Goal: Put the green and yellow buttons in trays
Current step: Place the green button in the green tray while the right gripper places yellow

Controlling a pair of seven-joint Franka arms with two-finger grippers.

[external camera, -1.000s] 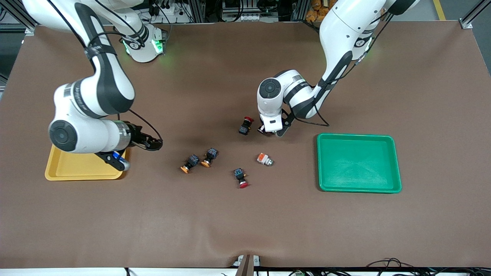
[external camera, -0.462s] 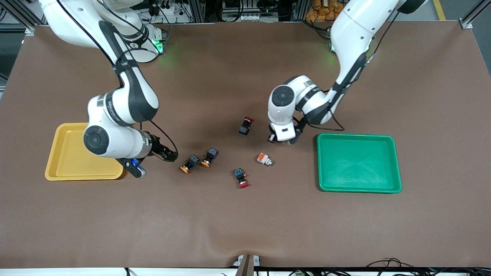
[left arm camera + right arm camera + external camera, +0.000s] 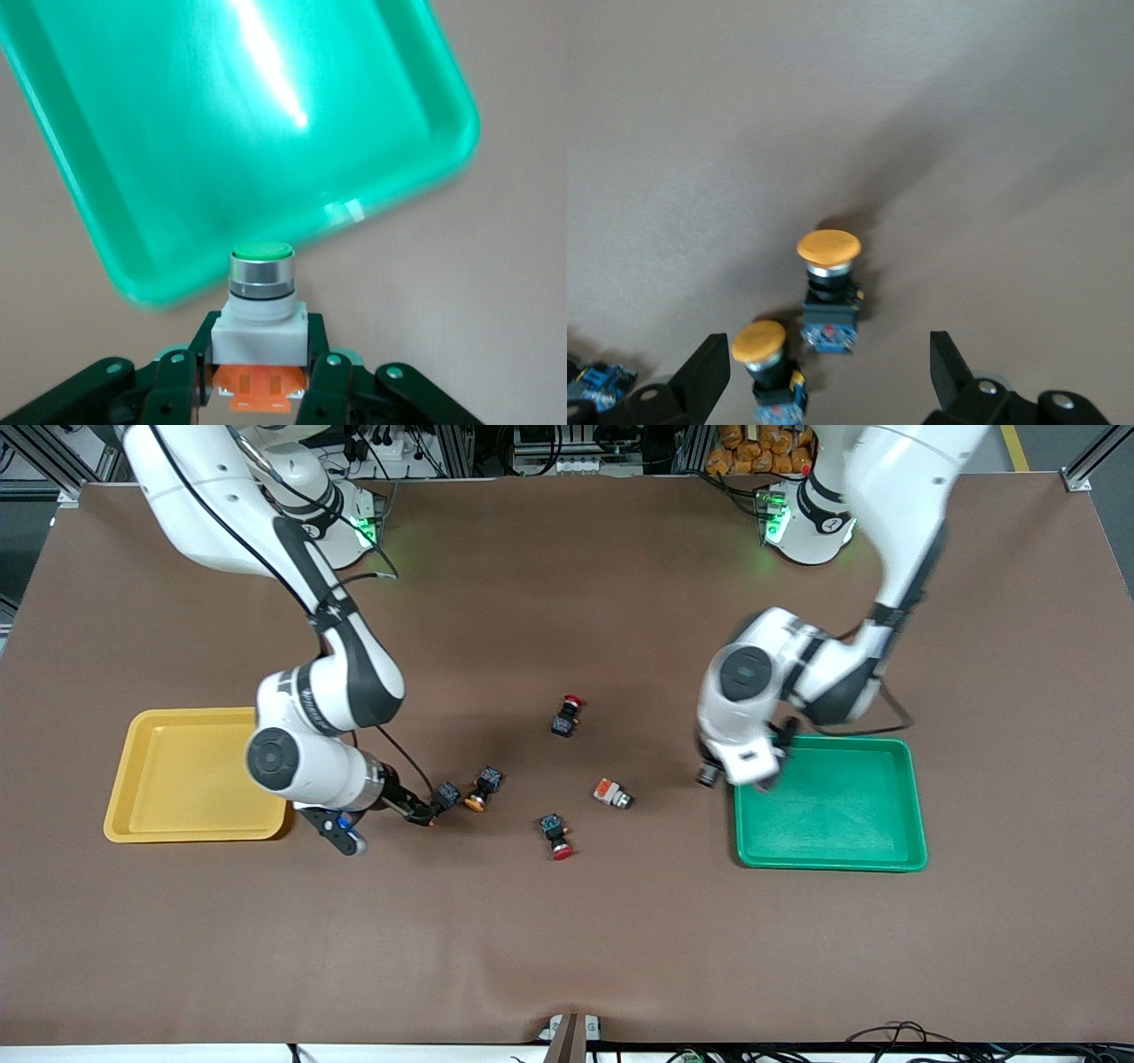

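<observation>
Left gripper (image 3: 252, 390) carrying green button (image 3: 260, 297) at green tray (image 3: 912, 797) edge.
Jaws clamped on its white body, over the rim toward the table's middle. Right gripper (image 3: 423, 812) spread wide at two yellow buttons (image 3: 830, 292); yellow tray (image 3: 124, 779) beside that arm.

Open brown table (image 3: 567, 939) across the frame's lower half; mid-frame, five scattered buttons crowd the lane between yellow tray (image 3: 133, 779) and green tray (image 3: 917, 815).
</observation>
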